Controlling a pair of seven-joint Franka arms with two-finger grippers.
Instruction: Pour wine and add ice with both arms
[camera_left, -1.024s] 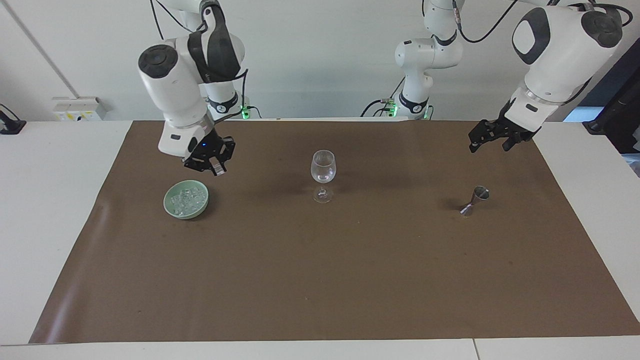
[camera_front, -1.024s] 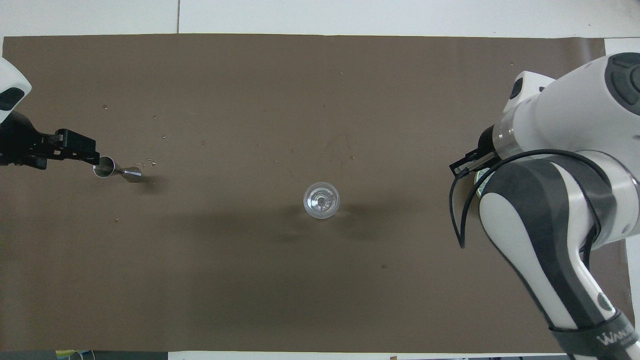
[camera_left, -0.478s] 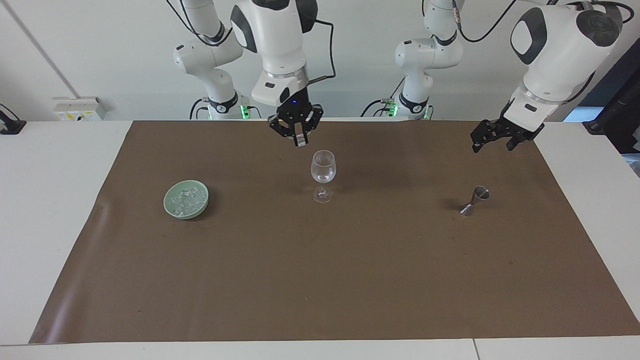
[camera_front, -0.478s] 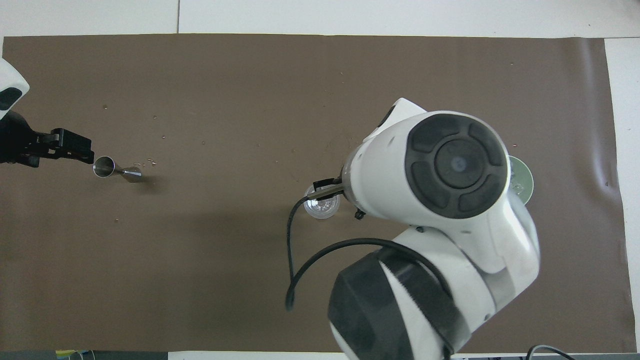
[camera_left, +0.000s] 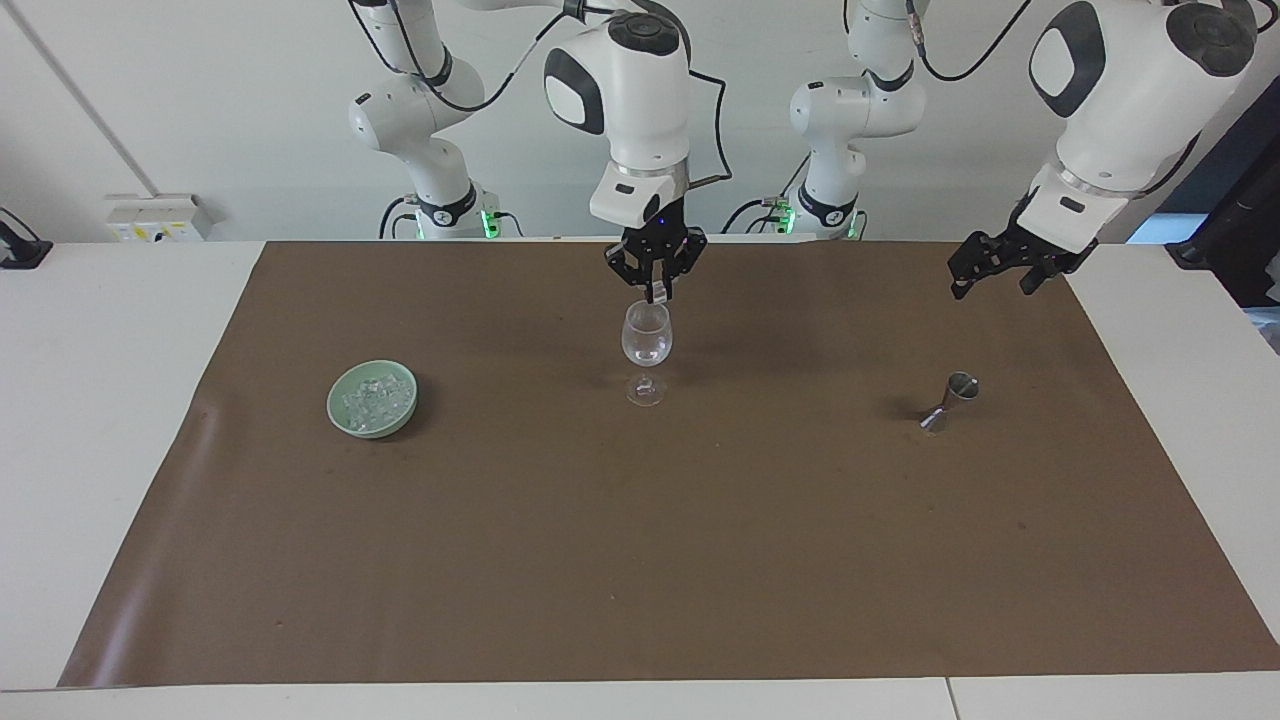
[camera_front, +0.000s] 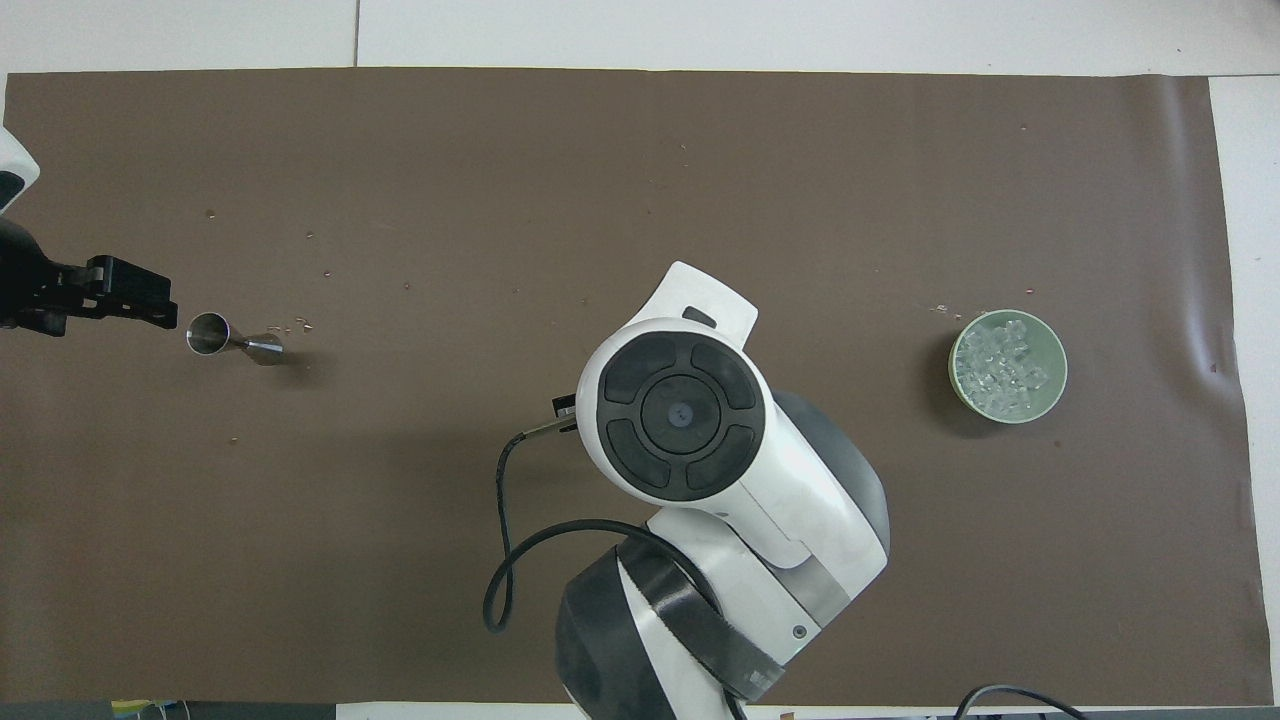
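A clear wine glass (camera_left: 647, 338) stands mid-mat. My right gripper (camera_left: 655, 290) hangs just above its rim, shut on a small pale chunk of ice. In the overhead view the right arm hides both this gripper and the glass. A green bowl (camera_left: 331, 402) of ice (camera_left: 374, 398) sits toward the right arm's end, also seen from overhead (camera_front: 956, 352) with its ice (camera_front: 1004, 366). A small metal jigger (camera_left: 950, 400) stands toward the left arm's end (camera_front: 232, 340). My left gripper (camera_left: 990, 282) (camera_front: 165, 305) is open, raised over the mat beside the jigger.
A brown mat (camera_left: 640, 560) covers most of the white table (camera_left: 110, 420). Small specks lie on the mat near the jigger (camera_front: 295, 325).
My right gripper has swung from above the green bowl across to just over the wine glass, carrying the pale chunk. My left gripper has drawn slightly away from the jigger.
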